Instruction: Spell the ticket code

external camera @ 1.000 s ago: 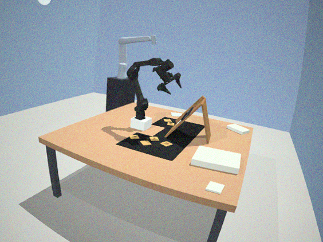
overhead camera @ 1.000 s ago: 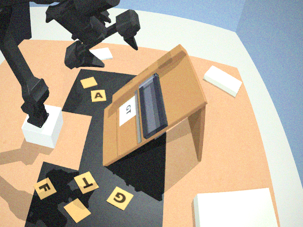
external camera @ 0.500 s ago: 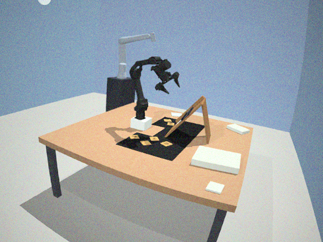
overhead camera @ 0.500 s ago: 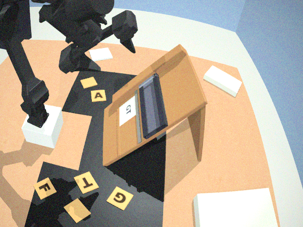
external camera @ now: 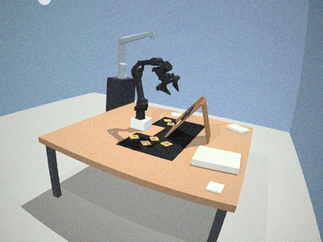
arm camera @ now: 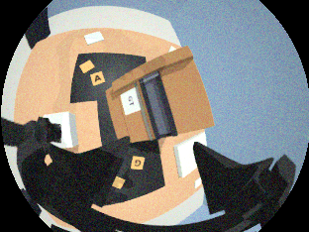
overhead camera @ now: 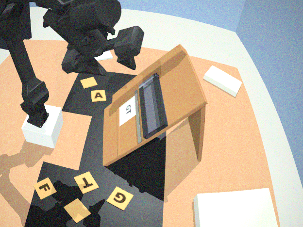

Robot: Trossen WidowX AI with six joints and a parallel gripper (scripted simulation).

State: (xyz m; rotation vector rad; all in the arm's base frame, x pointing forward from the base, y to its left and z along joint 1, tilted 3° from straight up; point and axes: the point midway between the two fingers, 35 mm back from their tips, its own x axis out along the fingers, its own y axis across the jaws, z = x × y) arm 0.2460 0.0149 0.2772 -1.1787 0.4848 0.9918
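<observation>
The sloped wooden board [overhead camera: 179, 85] [arm camera: 190, 94] [external camera: 205, 118] bears a white ticket [overhead camera: 125, 116] [arm camera: 131, 101] printed GT and a dark letter rail [overhead camera: 162, 109] [arm camera: 167, 116] in which no tile shows. Tile G [overhead camera: 119, 198] [external camera: 166, 143] [arm camera: 138, 163], tile T [overhead camera: 86, 182] [external camera: 153, 138] and tile F [overhead camera: 44, 187] [external camera: 134, 136] lie at the near end of the black mat. Tile A [overhead camera: 98, 95] [arm camera: 97, 78] lies at its far end. My gripper [overhead camera: 119, 71] [external camera: 173, 92] is open and empty, high above the table.
One tile without a visible letter [overhead camera: 88, 82] [arm camera: 86, 66] lies beside A, another [overhead camera: 76, 210] [arm camera: 119, 182] near T. A large white block [overhead camera: 232, 207] [external camera: 215, 158] and a smaller white block [overhead camera: 222, 79] [external camera: 237, 128] stand beyond the board. The arm's white base [overhead camera: 55, 126] stands beside the mat.
</observation>
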